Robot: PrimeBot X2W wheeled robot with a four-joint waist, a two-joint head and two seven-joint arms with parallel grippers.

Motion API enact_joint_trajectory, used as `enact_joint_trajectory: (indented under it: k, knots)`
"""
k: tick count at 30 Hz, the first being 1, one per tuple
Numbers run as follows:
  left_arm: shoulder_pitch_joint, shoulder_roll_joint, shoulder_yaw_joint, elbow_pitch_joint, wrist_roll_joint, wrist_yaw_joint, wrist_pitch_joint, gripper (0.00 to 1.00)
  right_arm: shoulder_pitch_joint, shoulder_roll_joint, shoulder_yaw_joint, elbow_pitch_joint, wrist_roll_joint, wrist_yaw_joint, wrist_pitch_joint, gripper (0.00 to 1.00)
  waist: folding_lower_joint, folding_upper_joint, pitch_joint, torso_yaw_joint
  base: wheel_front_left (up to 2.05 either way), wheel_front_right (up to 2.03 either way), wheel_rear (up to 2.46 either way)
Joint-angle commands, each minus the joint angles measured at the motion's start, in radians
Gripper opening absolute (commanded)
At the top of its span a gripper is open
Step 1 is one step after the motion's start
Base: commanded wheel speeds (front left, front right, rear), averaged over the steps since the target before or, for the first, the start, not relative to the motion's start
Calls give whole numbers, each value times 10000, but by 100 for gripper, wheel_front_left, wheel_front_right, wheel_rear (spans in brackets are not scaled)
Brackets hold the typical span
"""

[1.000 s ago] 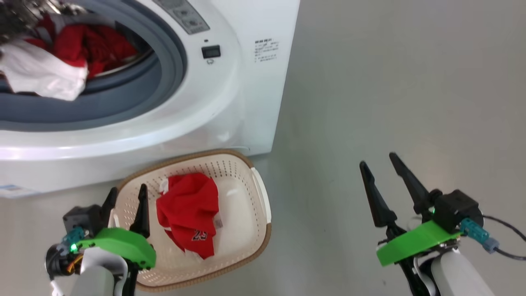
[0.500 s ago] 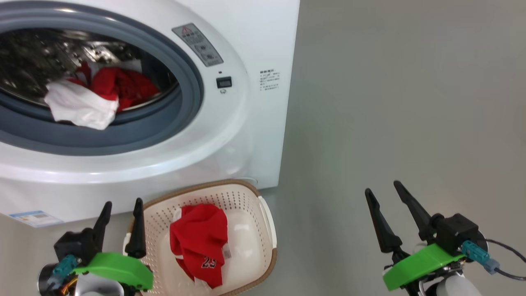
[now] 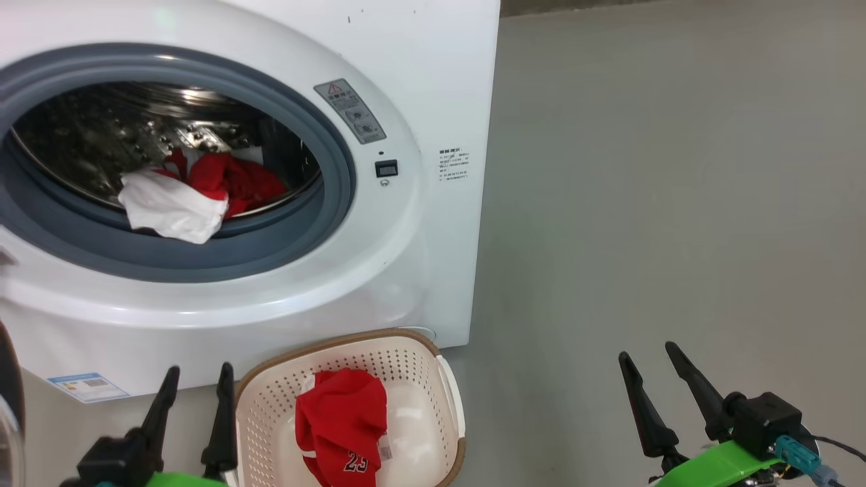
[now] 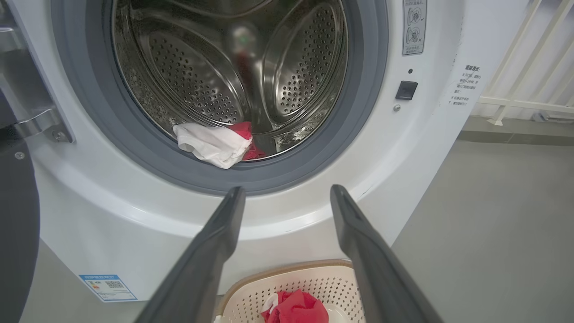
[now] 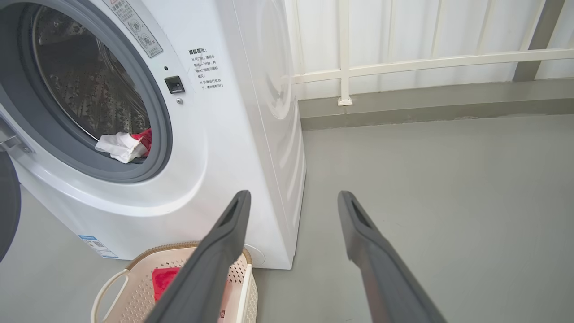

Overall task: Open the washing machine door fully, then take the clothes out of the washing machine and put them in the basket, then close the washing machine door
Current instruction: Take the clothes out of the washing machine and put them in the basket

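The washing machine (image 3: 433, 88) stands with its mouth uncovered. A sliver of the washing machine door (image 3: 8, 406) shows at the far left, swung open. Clothes lie at the drum's front lip: a white cloth (image 3: 172, 213) with a red garment (image 3: 237, 182) behind it. On the floor below sits the basket (image 3: 406, 348), holding a red jersey (image 3: 342, 423). My left gripper (image 3: 197, 375) is open and empty just left of the basket; its wrist view faces the drum, white cloth (image 4: 210, 146) ahead. My right gripper (image 3: 646, 355) hangs open and empty over the floor at the right.
Grey floor (image 3: 676, 203) stretches to the right of the machine. In the right wrist view a white railing (image 5: 403, 63) runs along the wall behind. The machine's right front corner (image 3: 467, 325) stands just behind the basket.
The whole head view has slid downward, a camera move, bringing more of the drum into sight. Both grippers stay open. The left fingers now stand beside the basket's rim instead of over it.
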Motion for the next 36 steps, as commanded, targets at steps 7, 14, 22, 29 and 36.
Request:
enact_joint_trajectory:
  k: [7,14,22,29,36]
  knots:
    - [640,94,589,-1000,204,6,-49,100,183,-117,64,-344,32,63,-65,100,0,0,-195,45,0,0,0]
    - [1076,86,593,-1479,-103,110,-49,100,231,-86,-50,-414,30,63,-65,100,0,0,-136,78,0,0,0]
    - [1010,85,538,-1504,-170,183,-49,100,184,-67,-61,-449,21,63,-65,100,0,0,-26,108,0,0,0]
    - [882,84,515,-1449,-148,187,-49,100,118,-49,-56,-440,23,63,-65,100,0,0,44,97,0,0,0]
    - [190,84,357,-1032,257,206,-49,100,-42,11,3,-465,-1,63,-65,100,0,0,391,93,0,0,0]
